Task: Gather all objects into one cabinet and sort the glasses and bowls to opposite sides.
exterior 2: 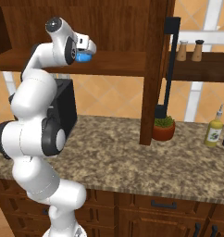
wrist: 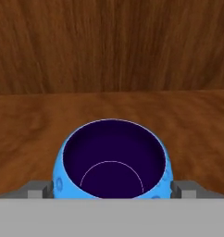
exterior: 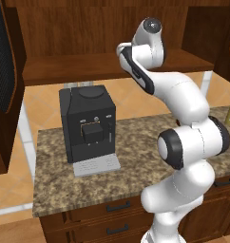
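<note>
- While the hand point(wrist: 112, 192) reaches into the cabinet point(exterior 2: 118, 65), a blue cup point(wrist: 112, 159) sits on the shelf between its fingertips point(wrist: 40, 190).
- Its jaws stand spread wide to either side of the cup, apparently not gripping.
- Likely step: taking or leaving this cup on the shelf.
- Next: either close on it, or back straight out without nudging it.

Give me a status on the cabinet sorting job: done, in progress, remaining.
Done: nothing can be confirmed; the stretch of cabinet shelf in the left base view holds none of the task's things. In progress: one blue cup stands on the shelf between the fingertips of the open gripper, jaws wide on either side of it. Remaining: cannot be judged, since no mug, bowl or second cup is visible.
</note>
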